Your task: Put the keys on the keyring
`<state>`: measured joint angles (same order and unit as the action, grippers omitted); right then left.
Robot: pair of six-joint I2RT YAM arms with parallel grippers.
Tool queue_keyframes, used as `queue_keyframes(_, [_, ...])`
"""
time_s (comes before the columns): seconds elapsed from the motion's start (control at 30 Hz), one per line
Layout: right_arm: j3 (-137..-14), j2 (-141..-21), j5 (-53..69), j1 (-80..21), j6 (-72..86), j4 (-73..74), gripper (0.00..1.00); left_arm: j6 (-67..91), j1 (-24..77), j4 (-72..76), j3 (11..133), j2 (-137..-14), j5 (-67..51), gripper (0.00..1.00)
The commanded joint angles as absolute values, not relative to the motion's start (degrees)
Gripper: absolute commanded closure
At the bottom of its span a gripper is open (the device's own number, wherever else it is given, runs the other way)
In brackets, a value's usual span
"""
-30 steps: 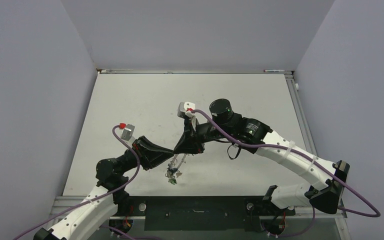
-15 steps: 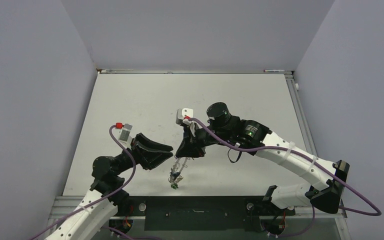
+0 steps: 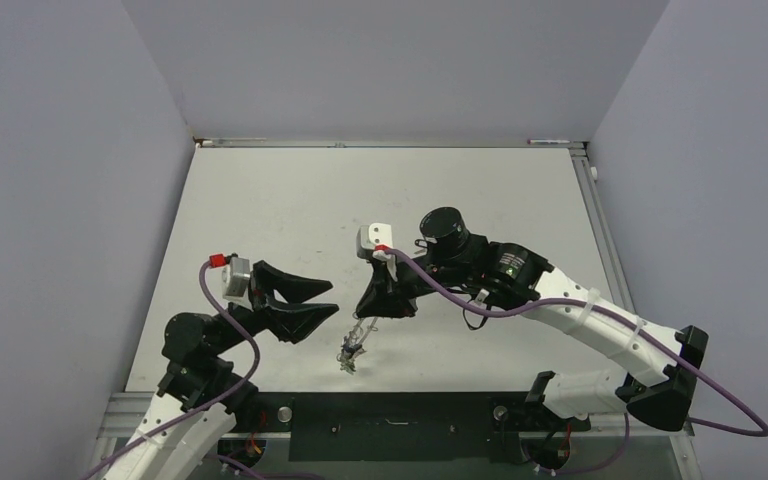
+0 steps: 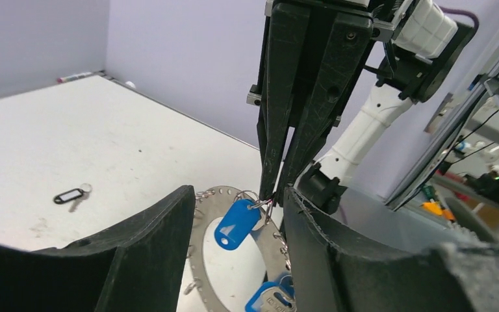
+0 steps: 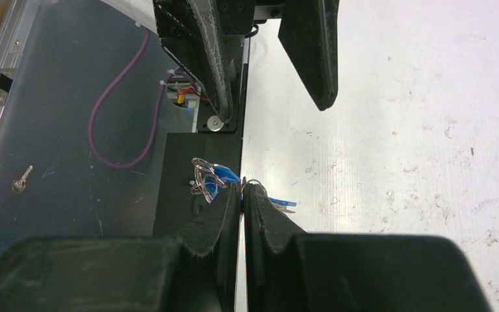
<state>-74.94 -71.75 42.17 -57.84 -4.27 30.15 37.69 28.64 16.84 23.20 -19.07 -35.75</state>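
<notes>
because the right gripper (image 3: 365,318) is pinched together on only the top rim of the keyring (image 4: 221,195), the ring could twist or slip free and drop; the left gripper (image 3: 334,298), fingers apart just beside it, might knock it when closing. the keyring hangs above the near edge of the bench (image 3: 290,200), flat and grey, small holes along its band, blue keys (image 4: 236,223) dangling from it; a black key (image 4: 70,195) lies apart on the bench.
</notes>
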Motion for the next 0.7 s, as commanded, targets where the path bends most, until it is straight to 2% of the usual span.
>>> queue_keyframes(0.0, [-78.40,-69.23,45.47,-58.05,-7.19,27.48,0.95,26.20,28.21,12.29,26.56,-17.39,-34.92,0.50])
queue_keyframes(0.3, [-80.14,-67.89,49.09,-57.26,-8.06,27.18,0.95,14.54,28.21,12.48,26.55,-16.61,-39.38,0.52])
queue_keyframes(0.67, [-80.67,-67.65,50.71,-56.85,-7.82,25.56,0.95,15.11,28.39,28.21,21.59,-17.32,-46.58,0.57])
